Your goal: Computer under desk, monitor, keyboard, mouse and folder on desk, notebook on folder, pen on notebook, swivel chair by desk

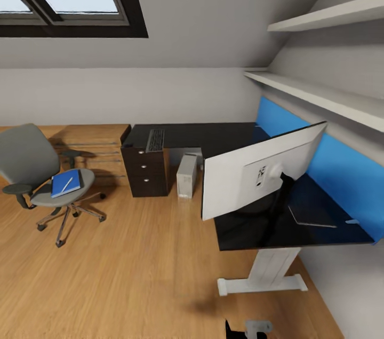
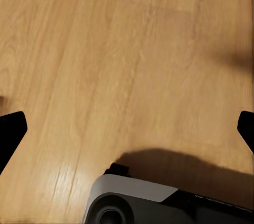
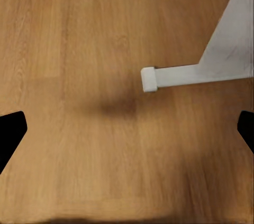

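Head view: you look down on the black-topped desk (image 1: 192, 135), an L with a white leg (image 1: 265, 270) on the wood floor (image 1: 133, 269).
Monitor (image 1: 261, 171): it stands on the desk's near wing with its light grey back toward you, hiding the desktop behind it.
Keyboard (image 1: 155, 140): it lies on the far wing, above the dark drawers (image 1: 144, 171).
Computer (image 1: 186, 175): it sits on the floor under the desk, just beside the drawers.
Swivel chair (image 1: 40, 179): it stands well apart from the desk, in front of the light wooden dresser (image 1: 88, 149).
Folder (image 1: 66, 183): it lies blue on the chair seat, with the white pen (image 1: 66, 185) resting on it.
Left wrist view: your left gripper (image 2: 127, 129) shows two dark fingertips (image 2: 10, 129) spread wide over bare floor, grasping nothing; the robot's grey base (image 2: 132, 203) is below it.
Right wrist view: your right gripper (image 3: 127, 129) is likewise spread and holds nothing, and the desk's white foot (image 3: 174, 76) is seen close up.
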